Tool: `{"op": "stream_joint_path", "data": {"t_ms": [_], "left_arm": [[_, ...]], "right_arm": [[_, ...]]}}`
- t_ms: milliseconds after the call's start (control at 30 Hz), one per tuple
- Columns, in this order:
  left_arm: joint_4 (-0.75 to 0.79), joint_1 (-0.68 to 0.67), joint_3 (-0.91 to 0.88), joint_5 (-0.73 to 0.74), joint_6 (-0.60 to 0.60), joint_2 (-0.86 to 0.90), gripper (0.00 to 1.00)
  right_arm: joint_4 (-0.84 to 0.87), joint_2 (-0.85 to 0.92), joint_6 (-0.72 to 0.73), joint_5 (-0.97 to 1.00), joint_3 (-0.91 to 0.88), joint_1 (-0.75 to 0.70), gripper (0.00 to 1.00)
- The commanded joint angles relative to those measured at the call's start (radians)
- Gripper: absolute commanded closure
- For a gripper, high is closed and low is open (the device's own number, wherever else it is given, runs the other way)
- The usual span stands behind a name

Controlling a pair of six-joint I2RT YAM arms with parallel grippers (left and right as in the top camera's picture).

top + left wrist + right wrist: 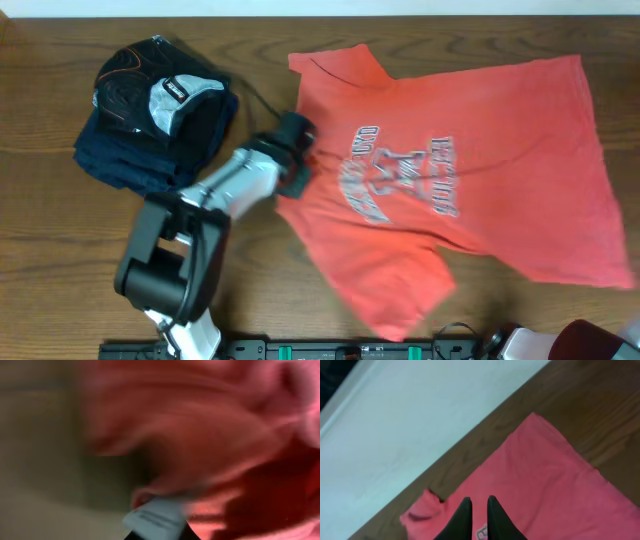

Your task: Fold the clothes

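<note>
The coral-red T-shirt [470, 170] lies spread on the table with its navy-and-white chest lettering [400, 175] facing up. Its left side is rumpled. My left gripper [295, 150] sits at the shirt's left edge, on the cloth. The left wrist view is badly blurred and shows red cloth [200, 425] close up and a white label [157, 517]. The jaws themselves are not clear. My right gripper [479, 500] hangs above the shirt [545, 485], fingers almost together, holding nothing.
A pile of navy and black folded garments [150, 125] with a grey-white patterned piece [165, 95] lies at the back left, beside my left arm [190, 240]. The table's far edge and a white wall [410, 415] show in the right wrist view.
</note>
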Motion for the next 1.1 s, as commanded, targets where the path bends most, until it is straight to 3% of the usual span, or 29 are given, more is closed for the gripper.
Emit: {"op": "stream_joint_path", "data": {"t_ms": [0,133,267,367,533,767,933,1067], "left_arm": [[-0.023,0.148,0.005,-0.162,-0.018,0.082,0.91],[-0.082,0.214,0.105,-0.163,0.034,0.082,0.91],[-0.224,0.223,0.215,-0.151,0.018,0.077,0.83],[-0.305,0.214,0.271,-0.046,0.016,0.055,0.74],[-0.387,0.198,0.317,0.086,0.016,-0.014,0.62],[-0.453,0.164,0.317,0.202,0.015,-0.111,0.42],[-0.509,0.133,0.317,0.235,-0.011,-0.126,0.41],[-0.543,0.109,0.317,0.235,-0.012,-0.126,0.41]], "right_arm": [[-0.01,0.008,-0.019,0.011,-0.018,0.037,0.9],[-0.01,0.028,-0.021,0.089,-0.044,0.078,0.9],[-0.003,0.049,-0.045,0.162,-0.104,0.11,0.86],[0.015,0.074,-0.045,0.246,-0.169,0.124,0.85],[0.134,0.159,-0.048,0.251,-0.343,0.138,0.98],[0.349,0.39,-0.023,0.194,-0.496,0.208,0.99],[0.479,0.578,0.061,0.213,-0.495,0.243,0.99],[0.572,0.686,0.161,0.369,-0.495,0.239,0.99]]}}
